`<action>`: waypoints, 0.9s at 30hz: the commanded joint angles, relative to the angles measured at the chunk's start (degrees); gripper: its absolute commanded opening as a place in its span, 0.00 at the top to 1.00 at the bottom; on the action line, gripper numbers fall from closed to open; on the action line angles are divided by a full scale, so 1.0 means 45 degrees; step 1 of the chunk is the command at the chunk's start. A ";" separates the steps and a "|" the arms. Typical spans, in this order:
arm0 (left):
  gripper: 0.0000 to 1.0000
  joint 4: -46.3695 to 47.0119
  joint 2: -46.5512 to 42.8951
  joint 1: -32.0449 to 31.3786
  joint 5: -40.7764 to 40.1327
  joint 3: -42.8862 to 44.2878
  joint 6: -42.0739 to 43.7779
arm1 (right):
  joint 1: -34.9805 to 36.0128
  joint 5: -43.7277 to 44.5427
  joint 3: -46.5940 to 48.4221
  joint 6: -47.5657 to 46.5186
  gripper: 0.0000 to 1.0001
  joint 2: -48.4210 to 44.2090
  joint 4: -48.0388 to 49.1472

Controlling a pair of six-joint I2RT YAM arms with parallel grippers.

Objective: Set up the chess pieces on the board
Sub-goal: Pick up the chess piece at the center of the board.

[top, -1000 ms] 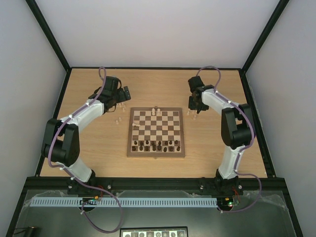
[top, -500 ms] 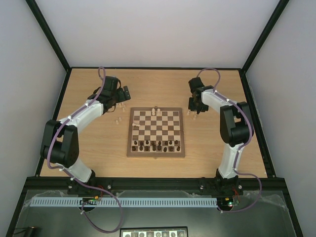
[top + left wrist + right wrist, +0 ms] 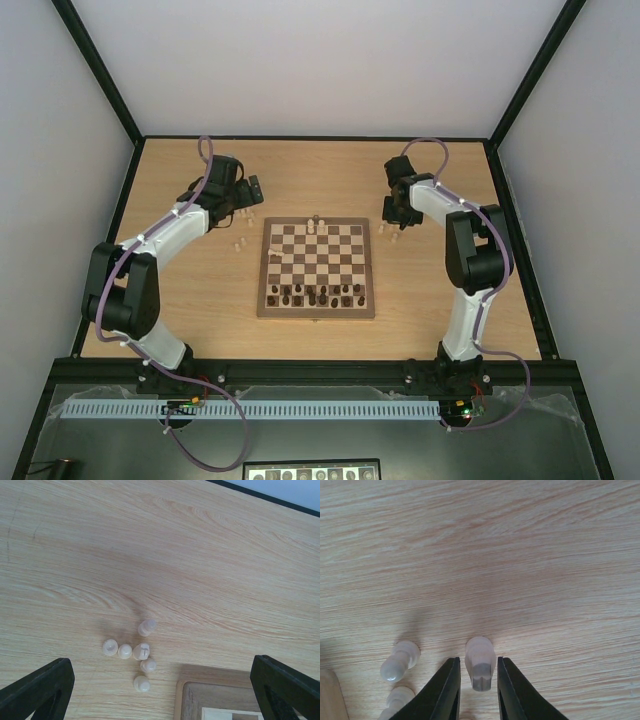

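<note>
1. The right tool (image 3: 477, 661) is toward the table's far right edge, just off the board (image 3: 263, 272). Its jaws stand narrow either side of one pale chess piece (image 3: 480, 652). A sliver of gap shows on one side, so I cannot tell whether the piece is pinched. It sits right at the fingertips, so a squeeze may squirt it out or tip it.
2. Two neighbouring pale pieces (image 3: 400, 661) sit just beside one finger, and any sideways drift may knock them rolling.
3. The left tool (image 3: 160, 661) is wide open and empty. It hangs over a tight cluster of pale pieces (image 3: 141, 651) toward the table's far left edge. These touch each other, so a careless descent may scatter them.
4. The standing pale pieces (image 3: 315, 225) at the board's far edge may topple if a piece is set down off-centre.
</note>
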 commanded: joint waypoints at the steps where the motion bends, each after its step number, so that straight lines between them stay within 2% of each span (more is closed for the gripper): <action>1: 0.00 0.0138 -0.0428 0.0091 0.0009 -0.0184 0.0147 | -0.0083 -0.0046 0.0395 0.0153 0.79 0.0145 -0.0088; 12: 0.00 0.0137 -0.0467 0.0093 0.0072 -0.0206 0.0166 | -0.0091 0.0086 0.0481 0.0153 0.91 0.0158 -0.0141; 15: 0.01 0.0139 -0.0461 0.0101 0.0109 -0.0213 0.0166 | -0.0101 0.0287 0.0499 0.0223 0.97 0.0039 -0.0185; 22: 0.01 0.0124 -0.0714 0.0105 0.0223 -0.0366 0.0109 | -0.0103 0.0994 0.0510 0.0361 0.99 -0.1021 -0.0373; 27: 0.01 -0.0032 -0.1298 0.0106 0.0381 -0.0529 -0.0025 | 0.0050 0.0530 0.0402 0.0281 0.99 -0.2095 -0.0495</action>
